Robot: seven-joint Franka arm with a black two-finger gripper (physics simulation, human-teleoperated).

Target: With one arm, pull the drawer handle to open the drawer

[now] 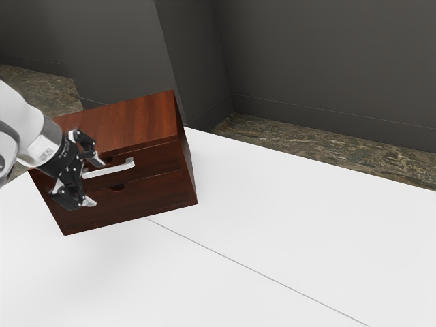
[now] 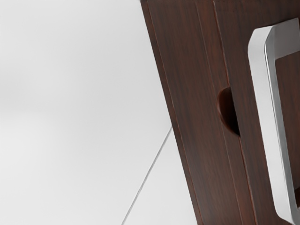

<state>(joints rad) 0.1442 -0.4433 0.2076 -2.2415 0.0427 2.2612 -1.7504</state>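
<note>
A dark wooden cabinet [image 1: 129,160] stands on the white table [image 1: 286,231] at the exterior view's left. Its upper drawer [image 1: 153,160] carries a silver bar handle [image 1: 110,168], and the drawer front looks flush with the cabinet. My black gripper [image 1: 91,181] is open at the handle's left end, one finger above the bar and one below it, a gap showing at each. In the wrist view the handle [image 2: 273,131] runs along the wooden front [image 2: 197,108], beside a small rounded finger notch [image 2: 228,111].
A lower drawer front with a notch [image 1: 117,187] sits under the handled one. The table spreads wide to the exterior view's right, crossed by a thin seam [image 1: 252,271]. Dark walls [image 1: 320,54] and a marble floor [image 1: 327,146] lie behind.
</note>
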